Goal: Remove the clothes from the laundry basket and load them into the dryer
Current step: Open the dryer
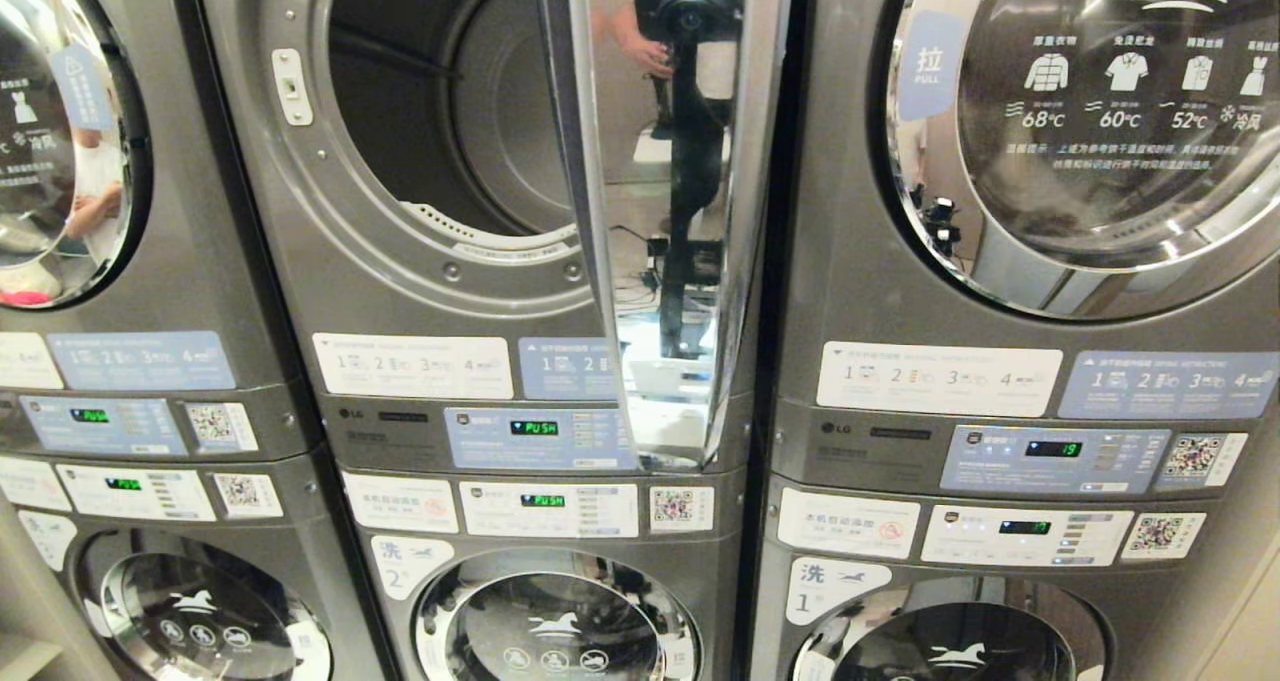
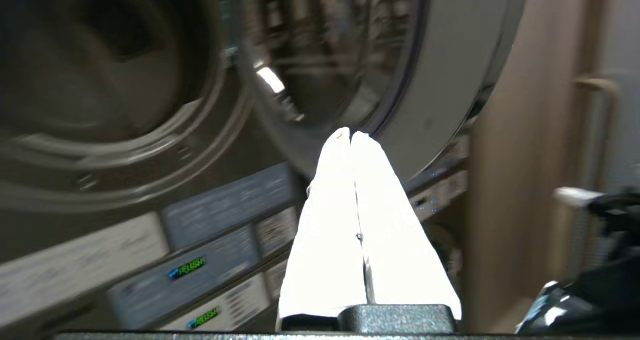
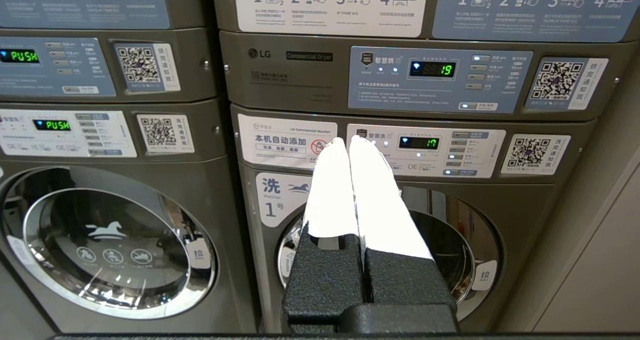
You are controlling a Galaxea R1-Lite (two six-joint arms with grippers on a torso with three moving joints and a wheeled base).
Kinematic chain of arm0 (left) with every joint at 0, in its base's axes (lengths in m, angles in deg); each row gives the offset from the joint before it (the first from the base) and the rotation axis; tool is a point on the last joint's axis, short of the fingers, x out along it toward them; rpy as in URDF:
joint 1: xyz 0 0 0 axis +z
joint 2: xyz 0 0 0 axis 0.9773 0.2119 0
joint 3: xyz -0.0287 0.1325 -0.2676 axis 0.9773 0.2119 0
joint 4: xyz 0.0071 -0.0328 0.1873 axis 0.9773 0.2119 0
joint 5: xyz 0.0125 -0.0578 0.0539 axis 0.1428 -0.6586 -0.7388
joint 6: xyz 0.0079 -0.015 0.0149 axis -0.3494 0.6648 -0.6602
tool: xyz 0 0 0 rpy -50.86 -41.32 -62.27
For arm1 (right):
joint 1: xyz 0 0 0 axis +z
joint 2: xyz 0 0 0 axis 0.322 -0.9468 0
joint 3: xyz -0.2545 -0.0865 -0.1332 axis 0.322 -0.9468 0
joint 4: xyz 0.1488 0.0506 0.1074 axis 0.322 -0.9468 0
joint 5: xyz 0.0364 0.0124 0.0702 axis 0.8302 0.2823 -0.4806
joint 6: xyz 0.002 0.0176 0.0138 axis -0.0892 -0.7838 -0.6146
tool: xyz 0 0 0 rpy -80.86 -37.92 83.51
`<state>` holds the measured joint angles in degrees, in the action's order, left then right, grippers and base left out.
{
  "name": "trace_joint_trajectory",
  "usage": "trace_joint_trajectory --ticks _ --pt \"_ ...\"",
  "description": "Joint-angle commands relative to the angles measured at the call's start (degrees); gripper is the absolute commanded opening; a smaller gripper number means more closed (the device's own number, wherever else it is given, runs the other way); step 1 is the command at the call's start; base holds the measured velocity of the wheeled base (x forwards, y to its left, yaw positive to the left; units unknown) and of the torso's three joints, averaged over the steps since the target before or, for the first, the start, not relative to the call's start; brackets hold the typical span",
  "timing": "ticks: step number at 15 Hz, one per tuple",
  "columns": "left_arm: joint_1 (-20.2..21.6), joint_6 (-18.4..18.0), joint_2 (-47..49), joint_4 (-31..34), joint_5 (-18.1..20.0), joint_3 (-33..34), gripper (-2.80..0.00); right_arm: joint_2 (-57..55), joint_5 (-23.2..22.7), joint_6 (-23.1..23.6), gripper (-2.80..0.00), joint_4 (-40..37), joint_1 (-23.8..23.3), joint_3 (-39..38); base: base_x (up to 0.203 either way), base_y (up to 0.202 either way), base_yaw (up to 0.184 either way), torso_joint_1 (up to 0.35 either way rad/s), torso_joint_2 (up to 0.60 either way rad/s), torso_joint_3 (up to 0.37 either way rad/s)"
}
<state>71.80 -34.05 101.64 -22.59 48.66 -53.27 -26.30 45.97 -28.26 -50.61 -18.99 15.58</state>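
Your left pincer is pressed closed and empty, pointing up at the open dryer in the upper middle of the head view. No basket or clothes show, so find them before reaching; your right pincer, also closed and empty, stays parked.

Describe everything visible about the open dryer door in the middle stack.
The open dryer door belongs to the upper machine of the middle stack. It is round, with a shiny chrome-looking rim around a glassy, reflective pane, hinged on its right side and swung out towards the camera, so the head view sees it nearly edge-on. It mirrors the room behind. Beside it the dark drum opening stands exposed, with no clothes visible inside. No gripper touches the door.
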Motion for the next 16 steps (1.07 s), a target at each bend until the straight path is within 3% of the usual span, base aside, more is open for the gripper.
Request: trace_joint_trajectory --ticks 1,3,8,16 --pt "-6.6 1.6 14.1 -2.6 2.2 -5.2 -2.8 0.0 0.0 0.0 -2.8 0.0 0.0 0.0 0.0 0.0 0.0 0.0 0.0 0.0" --pt "-14.0 3.2 18.8 -5.3 3.9 -7.6 -2.8 0.0 0.0 0.0 -2.8 0.0 0.0 0.0 0.0 0.0 0.0 0.0 0.0 0.0" --pt "-18.9 2.0 26.8 -9.2 4.3 -10.2 -2.8 0.0 0.0 0.0 -2.8 0.0 0.0 -0.1 0.0 0.0 0.0 0.0 0.0 0.0" --pt "-29.3 1.2 35.1 -9.8 2.9 -14.6 -2.8 0.0 0.1 0.0 -2.8 0.0 0.0 0.0 0.0 0.0 0.0 0.0 0.0 0.0"
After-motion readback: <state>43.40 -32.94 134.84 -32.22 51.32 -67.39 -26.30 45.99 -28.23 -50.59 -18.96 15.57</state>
